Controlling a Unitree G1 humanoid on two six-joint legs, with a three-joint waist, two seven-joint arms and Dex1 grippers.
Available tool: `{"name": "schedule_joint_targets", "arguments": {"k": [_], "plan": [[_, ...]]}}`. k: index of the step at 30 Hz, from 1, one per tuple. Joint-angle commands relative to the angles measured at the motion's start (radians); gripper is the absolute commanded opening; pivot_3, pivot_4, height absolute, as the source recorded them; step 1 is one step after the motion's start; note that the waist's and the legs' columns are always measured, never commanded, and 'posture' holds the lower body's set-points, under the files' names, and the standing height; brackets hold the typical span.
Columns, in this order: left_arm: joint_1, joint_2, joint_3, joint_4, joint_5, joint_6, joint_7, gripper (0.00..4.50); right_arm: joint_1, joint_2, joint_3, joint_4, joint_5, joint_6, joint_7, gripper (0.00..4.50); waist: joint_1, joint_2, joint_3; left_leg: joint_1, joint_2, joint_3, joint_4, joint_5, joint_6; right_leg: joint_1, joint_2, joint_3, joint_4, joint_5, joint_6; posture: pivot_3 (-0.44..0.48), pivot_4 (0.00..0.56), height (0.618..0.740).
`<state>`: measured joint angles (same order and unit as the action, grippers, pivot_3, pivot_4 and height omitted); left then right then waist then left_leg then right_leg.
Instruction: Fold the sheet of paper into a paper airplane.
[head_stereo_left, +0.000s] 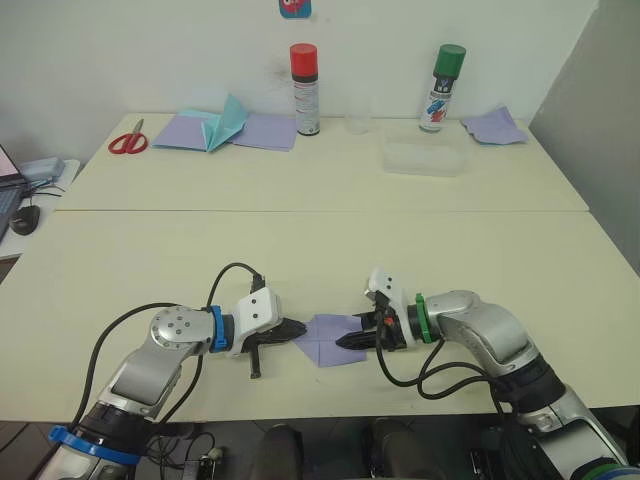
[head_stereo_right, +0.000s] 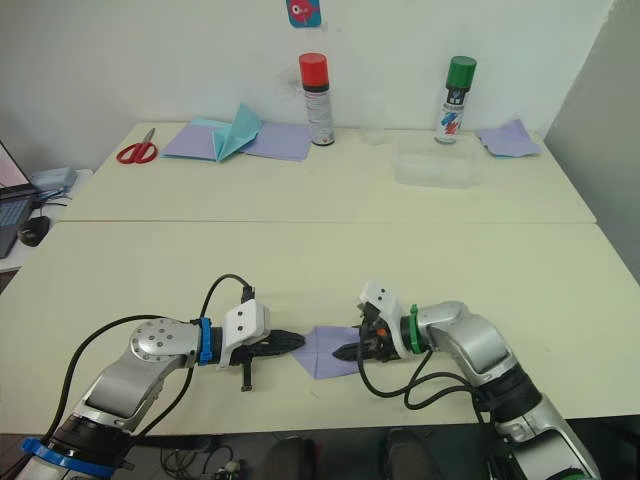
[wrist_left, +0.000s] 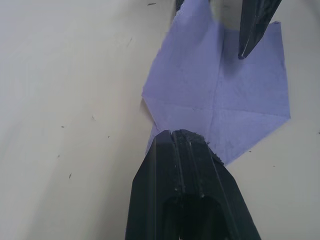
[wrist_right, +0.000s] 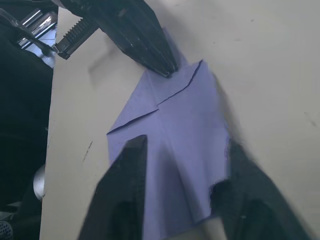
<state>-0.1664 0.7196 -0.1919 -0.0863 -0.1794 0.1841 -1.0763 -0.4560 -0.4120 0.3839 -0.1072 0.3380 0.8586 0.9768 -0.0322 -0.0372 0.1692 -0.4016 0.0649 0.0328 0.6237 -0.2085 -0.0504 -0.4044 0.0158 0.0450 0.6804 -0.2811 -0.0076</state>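
Observation:
The sheet of paper, lavender and creased, lies flat near the front edge of the near table. Two of its corners are folded in, making a point toward my left side. My left gripper is shut, and its tip rests on that pointed end. My right gripper is open at the opposite end. In the right wrist view its two fingers straddle the paper, with the left gripper's tip beyond.
On the far table stand a red-capped spray can, a green-capped can, a clear container and a clear cup. Scissors, lavender sheets with teal paper and a crumpled lavender scrap lie there too.

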Motion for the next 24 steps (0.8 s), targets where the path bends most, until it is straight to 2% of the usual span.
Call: {"name": "schedule_joint_targets", "arguments": {"k": [1, 2, 3, 8, 13, 17, 20, 24], "plan": [[0.028, 0.012, -0.036, 0.036, 0.051, 0.018, 0.008, 0.00, -0.007, 0.010, -0.010, 0.015, 0.004, -0.016, -0.013, 0.64, 0.000, 0.000, 0.000, 0.000, 0.000, 0.000, 0.000, 0.000, 0.000, 0.000, 0.000, 0.000, 0.000, 0.000, 0.000, 0.000, 0.150, 0.740], [0.026, 0.011, -0.036, 0.038, 0.052, 0.007, 0.006, 0.00, -0.007, 0.010, -0.013, 0.022, 0.001, -0.023, -0.017, 0.20, 0.000, 0.000, 0.000, 0.000, 0.000, 0.000, 0.000, 0.000, 0.000, 0.000, 0.000, 0.000, 0.000, 0.000, 0.000, 0.000, 0.150, 0.740], [0.024, 0.011, -0.037, 0.041, 0.053, -0.006, 0.002, 0.00, -0.006, 0.007, -0.014, 0.028, 0.000, -0.029, -0.015, 0.02, 0.000, 0.000, 0.000, 0.000, 0.000, 0.000, 0.000, 0.000, 0.000, 0.000, 0.000, 0.000, 0.000, 0.000, 0.000, 0.000, 0.150, 0.740], [0.022, 0.012, 0.025, 0.015, -0.022, -0.069, -0.039, 0.00, 0.001, 0.012, -0.031, 0.023, 0.012, -0.038, -0.027, 0.02, 0.000, 0.000, 0.000, 0.000, 0.000, 0.000, 0.000, 0.000, 0.000, 0.000, 0.000, 0.000, 0.000, 0.000, 0.000, 0.000, 0.150, 0.740], [0.021, 0.073, 0.154, -0.087, -0.176, -0.002, -0.101, 0.00, -0.004, 0.028, -0.052, -0.001, 0.025, -0.045, -0.038, 0.02, -0.001, -0.002, 0.003, -0.003, 0.001, 0.000, 0.000, 0.000, 0.000, -0.003, 0.000, 0.000, 0.000, 0.000, 0.000, 0.000, 0.150, 0.740], [0.047, 0.136, 0.233, -0.172, -0.276, 0.106, -0.125, 0.93, -0.004, 0.047, -0.100, -0.026, 0.037, -0.078, -0.061, 0.00, -0.001, -0.001, 0.003, -0.008, 0.000, -0.001, 0.000, 0.000, 0.000, -0.007, 0.000, -0.001, 0.000, 0.000, 0.000, 0.000, 0.150, 0.740], [0.068, 0.163, 0.310, -0.228, -0.323, 0.159, -0.096, 1.94, -0.010, 0.049, -0.134, -0.053, 0.020, -0.169, -0.082, 0.00, -0.001, -0.001, 0.003, -0.012, -0.001, -0.001, 0.001, 0.000, 0.000, -0.009, 0.000, -0.001, -0.001, 0.000, 0.000, 0.000, 0.150, 0.740], [0.100, 0.151, 0.406, -0.273, -0.310, 0.131, -0.022, 3.20, -0.064, 0.042, -0.145, -0.013, -0.105, -0.479, -0.123, 0.00, -0.001, -0.001, 0.003, -0.017, -0.001, 0.000, 0.001, 0.000, 0.000, -0.015, 0.001, -0.002, 0.000, 0.000, 0.001, 0.000, 0.150, 0.740]]}}
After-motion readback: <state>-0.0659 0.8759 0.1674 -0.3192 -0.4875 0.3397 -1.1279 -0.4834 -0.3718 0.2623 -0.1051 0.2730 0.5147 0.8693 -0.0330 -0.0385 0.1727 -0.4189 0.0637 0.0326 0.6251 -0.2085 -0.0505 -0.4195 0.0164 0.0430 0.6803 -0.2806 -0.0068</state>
